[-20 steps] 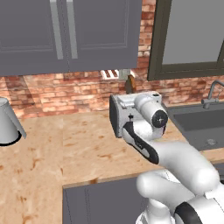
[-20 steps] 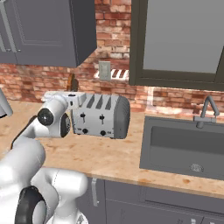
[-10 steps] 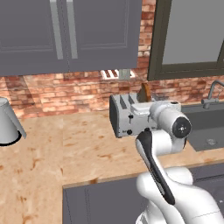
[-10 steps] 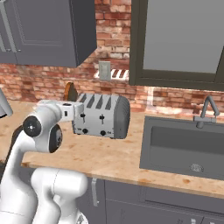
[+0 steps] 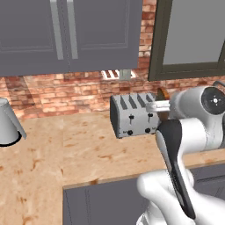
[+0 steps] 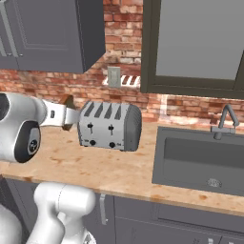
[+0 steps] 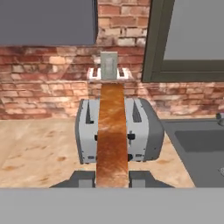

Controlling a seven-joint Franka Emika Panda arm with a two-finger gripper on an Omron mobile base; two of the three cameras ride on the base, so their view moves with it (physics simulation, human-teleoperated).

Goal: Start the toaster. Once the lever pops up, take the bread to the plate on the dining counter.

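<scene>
The silver-grey toaster (image 5: pixel 134 116) (image 6: pixel 110 126) (image 7: pixel 87 131) stands on the tan counter by the brick wall, its two dark levers facing me. The hand view has my gripper (image 7: pixel 112 177) shut on the bread (image 7: pixel 112 131), a tan-brown slice seen edge-on, rising between the fingers (image 7: pixel 83 178) in front of the toaster. From the base views, the bread (image 5: pixel 163 94) (image 6: pixel 67 101) pokes up above my gripper (image 5: pixel 160 105) (image 6: pixel 70 116), level with the toaster's top and a little nearer to me than it. The plate and the dining counter are out of view.
A dark sink (image 6: pixel 200 162) with a faucet (image 6: pixel 224 119) is sunk into the counter right of the toaster. A grey vessel (image 5: pixel 6 123) stands at the far left. Grey wall cabinets (image 5: pixel 66 35) hang above, and a wall outlet (image 7: pixel 109 65) sits behind the toaster.
My hand has drawn back from above the toaster toward the base with the bread still in it. The elbow swung outward. The toaster stayed put.
</scene>
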